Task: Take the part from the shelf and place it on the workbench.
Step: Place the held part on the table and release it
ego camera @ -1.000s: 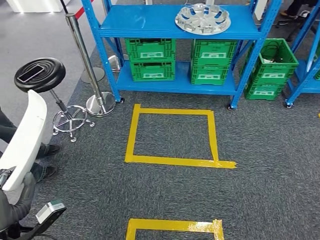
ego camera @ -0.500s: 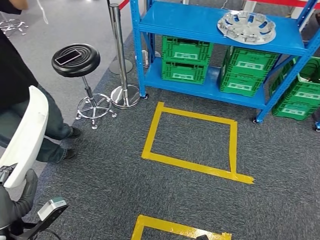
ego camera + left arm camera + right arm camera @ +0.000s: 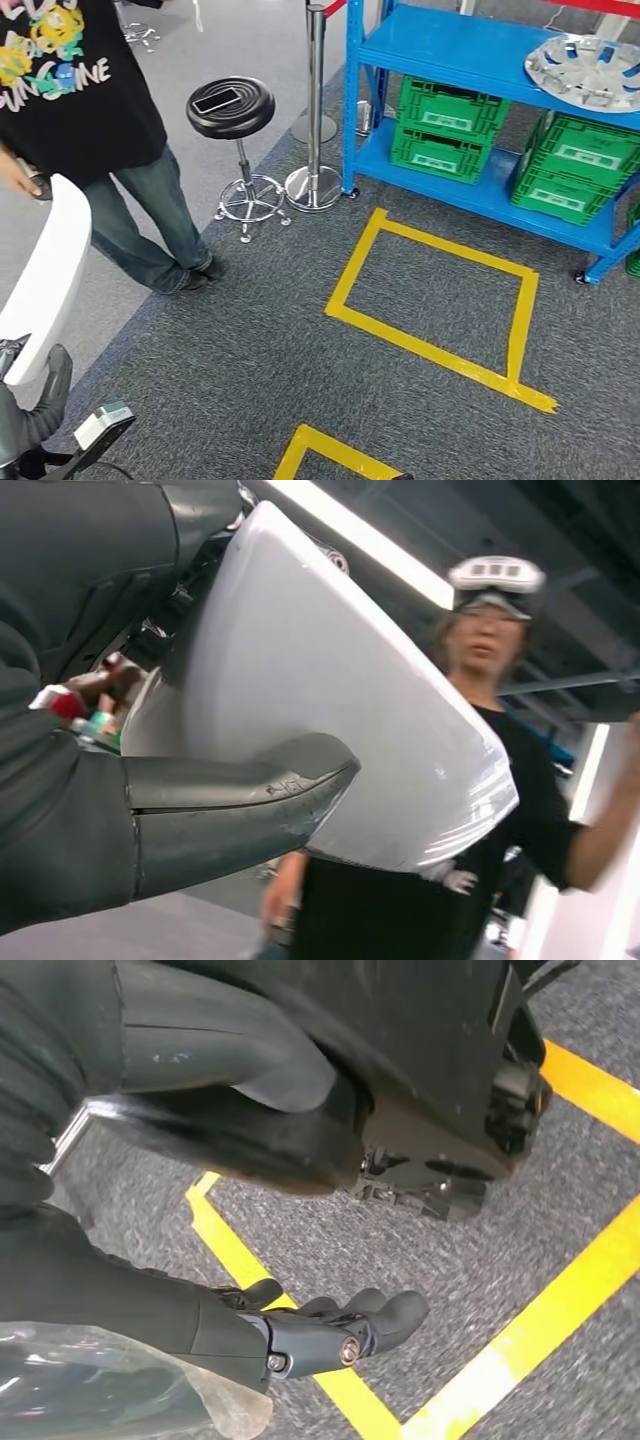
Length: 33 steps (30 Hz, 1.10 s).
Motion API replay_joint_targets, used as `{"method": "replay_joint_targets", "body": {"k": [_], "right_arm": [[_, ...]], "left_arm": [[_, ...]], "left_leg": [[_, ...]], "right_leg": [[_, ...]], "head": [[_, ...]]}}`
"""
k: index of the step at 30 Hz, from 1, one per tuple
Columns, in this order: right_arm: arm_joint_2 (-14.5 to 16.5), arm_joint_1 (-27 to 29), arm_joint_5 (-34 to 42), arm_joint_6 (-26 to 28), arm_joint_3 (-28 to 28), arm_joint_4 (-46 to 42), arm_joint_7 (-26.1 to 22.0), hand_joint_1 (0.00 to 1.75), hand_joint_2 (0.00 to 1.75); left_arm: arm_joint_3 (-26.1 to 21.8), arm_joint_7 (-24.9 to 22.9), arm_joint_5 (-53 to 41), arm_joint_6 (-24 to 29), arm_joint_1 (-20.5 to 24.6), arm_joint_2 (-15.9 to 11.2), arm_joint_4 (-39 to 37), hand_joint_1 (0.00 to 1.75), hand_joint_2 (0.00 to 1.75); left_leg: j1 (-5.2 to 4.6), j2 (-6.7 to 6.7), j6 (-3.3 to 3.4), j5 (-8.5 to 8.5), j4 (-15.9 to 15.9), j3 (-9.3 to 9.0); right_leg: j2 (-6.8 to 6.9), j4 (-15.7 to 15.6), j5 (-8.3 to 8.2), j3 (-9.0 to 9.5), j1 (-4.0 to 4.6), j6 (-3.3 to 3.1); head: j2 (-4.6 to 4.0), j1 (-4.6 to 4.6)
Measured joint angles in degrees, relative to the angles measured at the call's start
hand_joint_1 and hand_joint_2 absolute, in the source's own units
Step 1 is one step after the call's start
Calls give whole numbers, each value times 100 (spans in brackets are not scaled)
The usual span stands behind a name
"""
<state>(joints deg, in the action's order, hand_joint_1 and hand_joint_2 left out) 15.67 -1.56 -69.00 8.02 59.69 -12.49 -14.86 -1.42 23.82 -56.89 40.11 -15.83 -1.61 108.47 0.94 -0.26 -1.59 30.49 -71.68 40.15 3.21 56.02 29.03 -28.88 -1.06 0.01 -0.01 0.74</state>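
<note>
- At the far left of my head view, the left hand (image 3: 30, 400) grips the long, glossy white curved plastic part (image 3: 47, 275) at its lower end; the part rises upright from the hand. My left wrist view shows the thick grey thumb (image 3: 234, 795) pressed against the part's smooth white face.
- A person in a black printed T-shirt and blue jeans (image 3: 98, 120) stands just behind the part, on the grey floor (image 3: 249, 40) beside the carpet edge.
- A black round stool on a chrome star base (image 3: 231, 110) stands to the right of the person, with a dark phone (image 3: 217, 100) lying flat on its seat.
- A chrome barrier post (image 3: 315, 100) stands between the stool and the blue metal shelf rack (image 3: 453, 50).
- Yellow tape rectangles (image 3: 445, 300) mark the dark grey carpet in front of the rack.
- The rack carries green plastic crates (image 3: 445, 125) on its lower level and a silver wheel cover (image 3: 585, 70) on its upper level.
- My right wrist view shows the right hand (image 3: 332, 1330) holding nothing, fingers extended and loosely apart above the carpet and tape.
</note>
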Motion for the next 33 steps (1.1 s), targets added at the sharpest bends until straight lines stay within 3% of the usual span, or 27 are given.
{"method": "replay_joint_targets", "body": {"k": [2, 4, 5, 7, 8, 9, 11, 13, 14, 15, 16, 18, 20, 22, 23, 25, 26, 27, 29, 30, 31, 33], "right_arm": [[0, -2, -1, 3, -4, 10, 21, 0, 175], [0, -10, 20, 3, -4, 17, 34, 0, 175], [0, -14, 34, -4, -4, 19, 35, 0, 175], [0, -25, 60, -19, -3, 22, 40, 0, 175], [0, -29, 59, -17, -2, 22, 51, 0, 175], [0, -30, 43, -2, -3, 24, 68, 0, 175], [0, -26, -14, 56, -6, 27, 136, 0, 175], [-1, -47, -91, 140, -20, 30, 226, 0, 175], [-2, -65, -136, 184, -37, 30, 275, 0, 175], [-2, -78, -181, 226, -59, 30, 330, 0, 175], [-2, -77, -224, 263, -85, 29, 391, 0, 175], [-8, -45, -274, 317, -126, 28, 494, 0, 175], [-5, -17, -268, 341, -145, 23, 564, 0, 175], [0, 9, -259, 250, -148, -10, 553, 0, 175], [-2, 36, -282, 151, -148, -53, 523, 0, 175], [-2, 126, -408, -99, -150, -258, 477, 0, 175], [1, 171, -475, -190, -152, -380, 473, 0, 175], [4, 212, -534, -266, -154, -502, 474, 0, 175], [27, 276, -614, -368, -158, -703, 494, 0, 175], [50, 309, -655, -420, -159, -809, 508, 0, 175], [81, 339, -698, -469, -155, -924, 516, 0, 175], [148, 387, -795, -524, -128, -1121, 515, 0, 175]], "left_arm": [[-3, 1, -13, 0, -4, 17, 4, 175, 175], [-5, -13, -37, 1, 2, 27, 13, 175, 175], [-7, -28, -47, 1, 5, 28, 17, 175, 175], [-10, -83, -57, 1, 6, 25, 23, 175, 175], [-5, -115, -67, 1, 7, 22, 24, 175, 175], [6, -149, -91, 2, 17, 20, 26, 175, 175], [48, -203, -177, 1, 41, 18, 28, 175, 175], [108, -194, -237, 0, 53, 27, 28, 175, 175], [136, -126, -243, 0, 52, 48, 32, 175, 175], [159, -16, -233, 0, 46, 93, 38, 175, 175], [173, 135, -206, 0, 33, 158, 47, 175, 175], [166, 523, -76, 0, -15, 351, 62, 175, 175], [134, 920, 113, 0, -74, 569, 66, 175, 175], [104, 1189, 252, 0, -137, 773, 65, 175, 175], [97, 1254, 282, 0, -166, 855, 64, 175, 175], [97, 1287, 291, -1, -174, 971, 59, 175, 175], [98, 1287, 289, -1, -168, 1012, 54, 175, 175], [98, 1282, 283, -2, -159, 1049, 46, 175, 175], [97, 1247, 260, -3, -161, 1101, 26, 175, 175], [97, 1220, 244, -4, -162, 1116, 15, 175, 175], [96, 1189, 234, -4, -160, 1125, 7, 175, 175], [96, 1140, 263, -5, -125, 1129, -5, 175, 175]], "left_leg": [[3, 202, -1, -347, 754, -408], [-31, 386, 69, -477, 1297, -691], [-54, 404, 117, -448, 1367, -721], [-65, 268, 213, -446, 1378, -706], [-59, 204, 252, -456, 1389, -707], [-50, 142, 291, -472, 1403, -708], [-45, 24, 351, -487, 1415, -704], [-63, -104, 377, -481, 1413, -697], [-74, -176, 382, -479, 1412, -702], [-82, -256, 384, -477, 1410, -711], [-90, -344, 383, -475, 1409, -724], [-97, -506, 373, -472, 1396, -721], [-78, -642, 327, -483, 1377, -665], [-55, -773, 252, -508, 1384, -625], [-60, -729, 217, -497, 1366, -618], [-82, -411, 150, -315, 1062, -493], [-77, -202, 119, -149, 742, -349], [-61, -83, 87, 26, 357, -165], [-26, -22, 44, 172, -172, 87], [-16, -8, 32, 91, -142, 64], [-9, 24, 29, -74, 110, -75], [-33, 254, 69, -370, 882, -498]], "right_leg": [[151, 7, 41, 43, 2, 43], [269, 15, 94, 54, 30, 107], [323, 9, 114, 61, 43, 141], [420, -9, 144, 124, 40, 210], [373, 20, 188, 139, 30, 244], [242, 158, 290, 96, 20, 269], [-124, 819, 644, -231, 12, 287], [-283, 1579, 908, -636, 29, 273], [-298, 1718, 882, -733, 40, 258], [-310, 1626, 738, -721, 49, 238], [-348, 1319, 505, -605, 53, 208], [-636, 542, 92, -303, 42, 143], [-866, 122, 13, -129, 39, 115], [-786, 34, 47, -47, 44, 103], [-709, 4, 34, -4, 37, 84], [-516, -66, 19, 84, 18, 34], [-417, -78, 29, 116, 24, 18], [-318, -80, 49, 131, 32, 6], [-121, -77, 98, 142, 41, 4], [-27, -77, 127, 158, 42, 9], [61, -77, 159, 187, 42, 20], [207, -75, 229, 267, 57, 70]], "head": [[1, 4], [1, -2], [1, -7], [0, -17], [-1, -21], [-1, -34], [0, -67], [1, -84], [1, -85], [1, -86], [1, -86], [1, -86], [1, -93], [1, -103], [1, -102], [1, -62], [0, -38], [0, -15], [0, -8], [1, -8], [1, -7], [0, -5]]}}
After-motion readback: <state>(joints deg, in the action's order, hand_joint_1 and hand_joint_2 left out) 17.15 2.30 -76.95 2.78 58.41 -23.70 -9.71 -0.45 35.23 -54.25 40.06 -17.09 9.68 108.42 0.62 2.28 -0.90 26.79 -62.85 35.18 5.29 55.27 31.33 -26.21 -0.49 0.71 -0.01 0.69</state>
